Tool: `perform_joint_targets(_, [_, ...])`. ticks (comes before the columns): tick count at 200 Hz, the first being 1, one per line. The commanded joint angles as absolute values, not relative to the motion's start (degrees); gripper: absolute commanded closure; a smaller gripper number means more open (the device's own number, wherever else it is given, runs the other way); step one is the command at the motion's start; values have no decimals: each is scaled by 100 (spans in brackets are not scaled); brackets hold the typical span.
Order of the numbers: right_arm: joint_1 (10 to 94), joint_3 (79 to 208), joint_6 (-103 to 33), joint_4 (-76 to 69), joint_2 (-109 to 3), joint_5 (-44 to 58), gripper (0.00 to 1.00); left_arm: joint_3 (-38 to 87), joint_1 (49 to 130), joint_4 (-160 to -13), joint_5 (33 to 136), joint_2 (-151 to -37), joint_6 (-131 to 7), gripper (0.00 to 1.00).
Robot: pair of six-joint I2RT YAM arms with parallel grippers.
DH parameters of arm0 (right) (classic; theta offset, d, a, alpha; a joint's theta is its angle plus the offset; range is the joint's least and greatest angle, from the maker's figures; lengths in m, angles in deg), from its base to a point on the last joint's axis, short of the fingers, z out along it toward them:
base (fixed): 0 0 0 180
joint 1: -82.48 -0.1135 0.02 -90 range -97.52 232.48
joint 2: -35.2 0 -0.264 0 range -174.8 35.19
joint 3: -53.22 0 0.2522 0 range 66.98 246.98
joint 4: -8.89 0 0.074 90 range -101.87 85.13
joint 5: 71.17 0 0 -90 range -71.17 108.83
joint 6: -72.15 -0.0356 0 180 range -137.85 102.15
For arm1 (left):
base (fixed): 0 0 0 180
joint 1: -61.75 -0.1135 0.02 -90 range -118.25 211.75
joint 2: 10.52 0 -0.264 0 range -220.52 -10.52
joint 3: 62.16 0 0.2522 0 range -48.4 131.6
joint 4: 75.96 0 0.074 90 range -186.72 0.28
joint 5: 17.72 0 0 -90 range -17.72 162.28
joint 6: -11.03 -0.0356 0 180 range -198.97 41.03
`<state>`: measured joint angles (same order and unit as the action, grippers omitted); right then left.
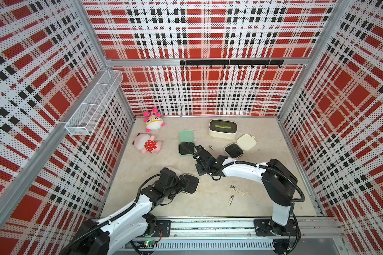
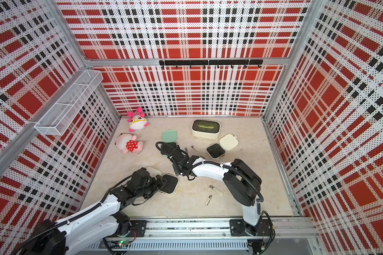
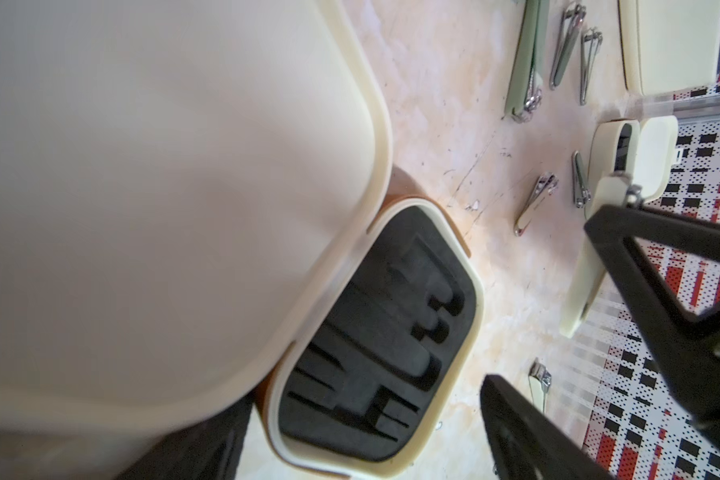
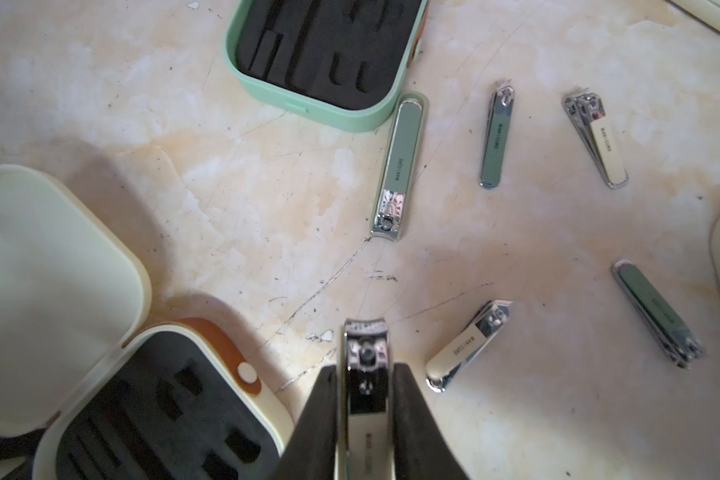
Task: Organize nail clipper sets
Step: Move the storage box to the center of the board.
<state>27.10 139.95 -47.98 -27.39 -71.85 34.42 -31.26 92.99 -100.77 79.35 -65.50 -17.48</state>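
A cream case (image 1: 191,183) (image 3: 163,187) lies open at the front, its black insert (image 3: 371,340) empty. My left gripper (image 1: 183,183) (image 3: 358,449) stands open with the case's base between its fingers, clear of the rim. My right gripper (image 1: 201,171) (image 4: 366,370) is shut on a large cream clipper (image 4: 364,340) (image 3: 582,266), just right of that case. The mint case (image 1: 186,138) (image 4: 308,108) and a second cream case (image 1: 233,150) lie open further back. Several green and cream clippers (image 4: 400,166) (image 4: 466,345) lie loose between them; two more clippers (image 1: 237,189) lie front right.
A larger cream box (image 1: 222,128) stands at the back. Two pink plush toys (image 1: 153,120) (image 1: 148,144) lie back left. A wire basket (image 1: 93,103) hangs on the left wall and a hook rail (image 1: 230,63) on the back wall.
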Motion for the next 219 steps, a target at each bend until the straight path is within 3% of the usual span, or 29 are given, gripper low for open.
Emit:
perform_joint_targets(1, [2676,13923,-4896,-2736,-6884,3622,80,-2931,9120,-9791,7925,-6833,-2011,9])
perform_joint_targets(73, [2685,13684,-4837,-2581,-6728,3517,79,-2462,8563,-9454,8154,-7658,-2548,10])
perform_joint_targets(142, [2684,13826,-4687,-2526,-6849,3290,80,-2090,8520,-8968,8395,-8406,-2606,11])
perform_joint_targets(191, [2676,13834,-4754,-2434,-6850,3112,80,-2079,8483,-9210,8381,-8148,-2651,10])
perform_joint_targets(219, [2645,13917,-4830,-2369,-6947,2861,80,-2076,8070,-9710,8361,-7775,-2960,11])
